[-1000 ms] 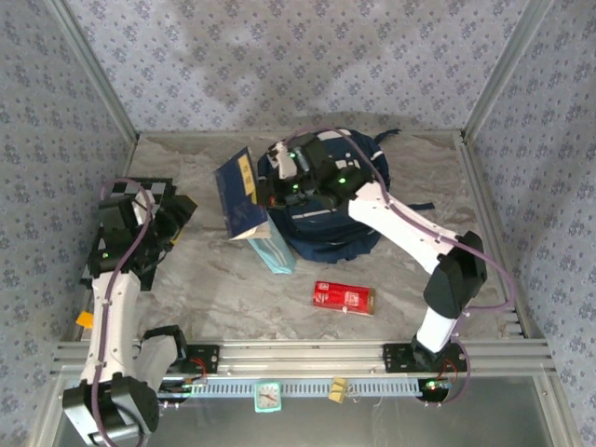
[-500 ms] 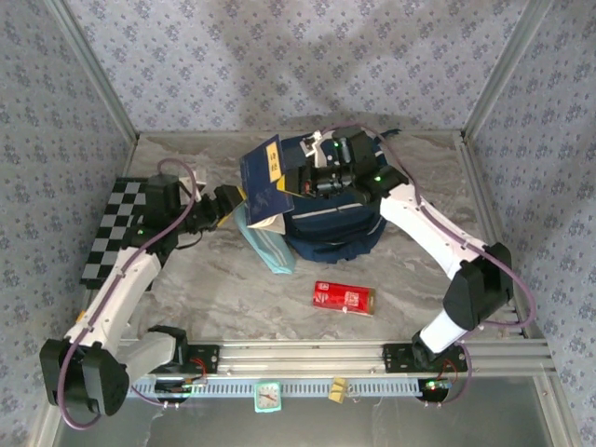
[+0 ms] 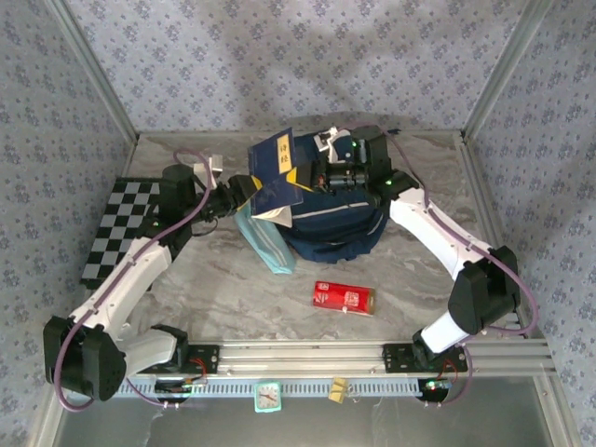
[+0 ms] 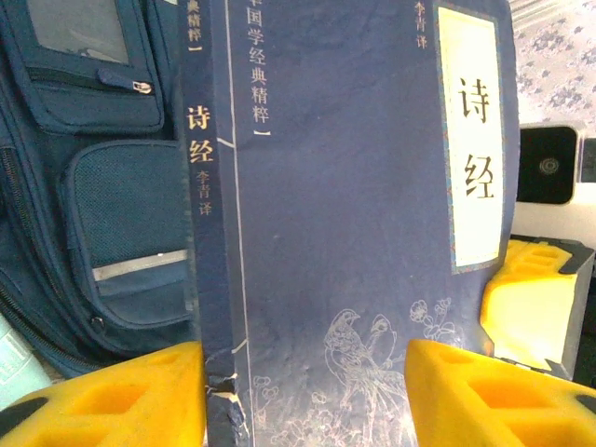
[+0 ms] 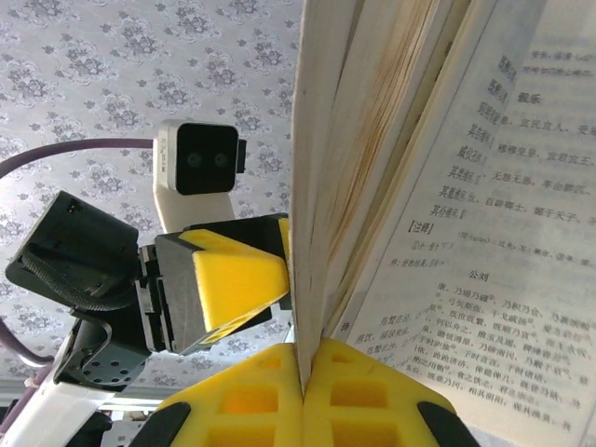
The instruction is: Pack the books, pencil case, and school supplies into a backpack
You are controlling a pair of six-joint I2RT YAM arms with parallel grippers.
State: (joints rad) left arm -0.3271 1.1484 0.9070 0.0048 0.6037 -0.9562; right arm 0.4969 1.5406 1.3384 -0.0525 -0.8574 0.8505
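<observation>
The navy book (image 3: pixel 277 172) stood upright and tilted over the left top of the backpack (image 3: pixel 335 228); right gripper (image 5: pixel 300 358) pinched tight on its pages, arm reaching forward and bent left over the backpack; left gripper (image 4: pixel 303 372) spread wide, yellow fingers (image 4: pixel 112 396) at the cover's lower edge, arm stretched diagonally past the chessboard (image 3: pixel 116 233); pale label and spine read 诗经, birds drawn below; open page showed Chinese print; pencil case (image 3: pixel 265 244) lay against the backpack, red box (image 3: pixel 342 297) nearer the arm bases.
</observation>
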